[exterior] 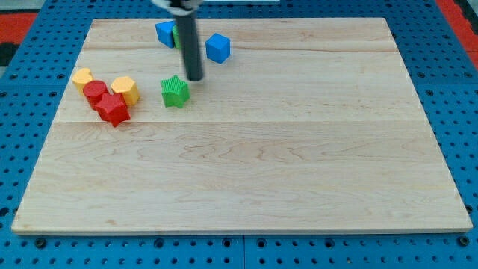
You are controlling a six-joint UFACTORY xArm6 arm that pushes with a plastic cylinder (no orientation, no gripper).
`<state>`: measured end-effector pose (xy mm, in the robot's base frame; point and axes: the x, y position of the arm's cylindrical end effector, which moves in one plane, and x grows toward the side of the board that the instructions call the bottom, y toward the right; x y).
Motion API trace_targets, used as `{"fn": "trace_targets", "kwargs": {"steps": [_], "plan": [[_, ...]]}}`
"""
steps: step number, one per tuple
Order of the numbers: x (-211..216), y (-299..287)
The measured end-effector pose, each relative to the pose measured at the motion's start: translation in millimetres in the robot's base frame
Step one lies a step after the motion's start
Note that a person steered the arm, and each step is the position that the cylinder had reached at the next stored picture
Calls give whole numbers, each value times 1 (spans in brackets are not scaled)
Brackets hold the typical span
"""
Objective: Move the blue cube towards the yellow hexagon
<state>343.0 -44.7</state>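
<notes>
The blue cube (217,47) sits near the view's top, right of my rod. My tip (194,78) rests on the board just below-left of the blue cube and just above-right of the green star block (175,92). A yellow hexagon (125,89) lies at the left, touching the red blocks. Another yellow block (82,78) lies further left. A second blue block (164,32) sits at the top, left of the rod, with a green block (177,36) mostly hidden behind the rod.
A red round block (95,92) and a red star block (113,110) lie between and below the yellow blocks. The wooden board (261,164) sits on a blue pegboard (22,112).
</notes>
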Motion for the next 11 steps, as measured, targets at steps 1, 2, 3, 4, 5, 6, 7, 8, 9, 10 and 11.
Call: {"fn": "trace_targets", "kwargs": {"steps": [1, 2, 3, 4, 5, 6, 7, 8, 9, 10, 11], "plan": [[3, 57], [-44, 66], [-109, 62], [-127, 33], [-97, 15], [-73, 38], [-49, 40], [-63, 38], [-81, 47], [-71, 18], [-71, -2]]}}
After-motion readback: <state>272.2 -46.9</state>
